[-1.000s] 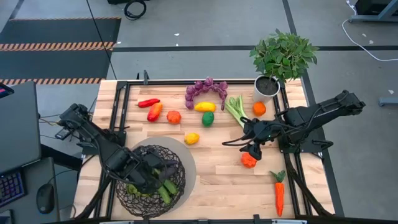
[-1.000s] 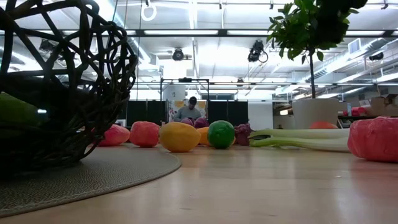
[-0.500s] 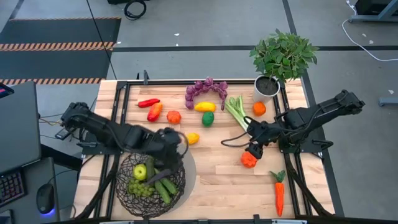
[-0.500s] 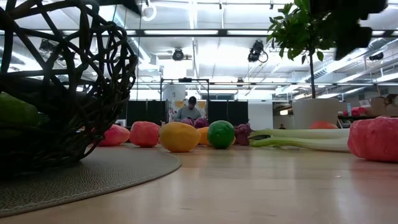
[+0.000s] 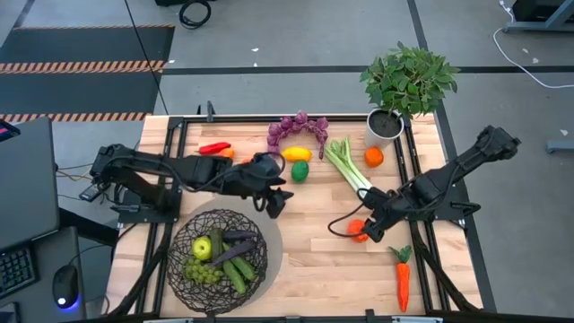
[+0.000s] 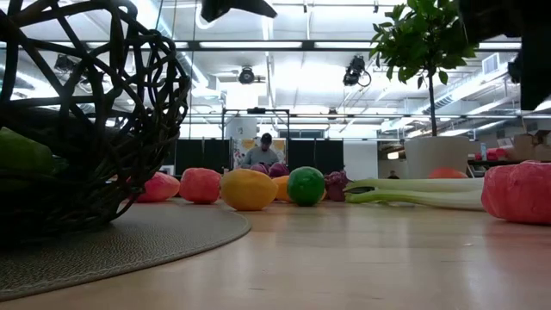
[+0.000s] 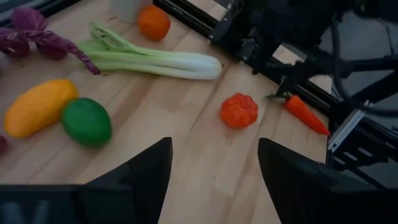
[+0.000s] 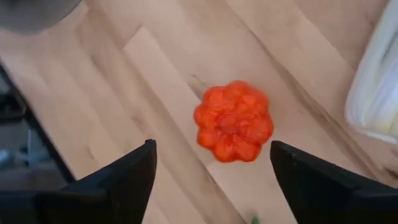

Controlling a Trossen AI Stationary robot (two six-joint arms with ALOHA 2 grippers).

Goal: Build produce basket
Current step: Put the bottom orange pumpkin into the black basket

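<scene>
Beside the celery [image 5: 345, 164], the spread right hand [image 5: 366, 230] hovers over an orange pepper [image 5: 358, 231].

Two dark, near-black jointed arms are seen, the left arm [image 5: 170, 172] and the right arm [image 5: 448, 175], each trailed by thin black cables. Flat, dark, matte fingers [image 7: 143, 180] are shown, tapering bluntly.
</scene>
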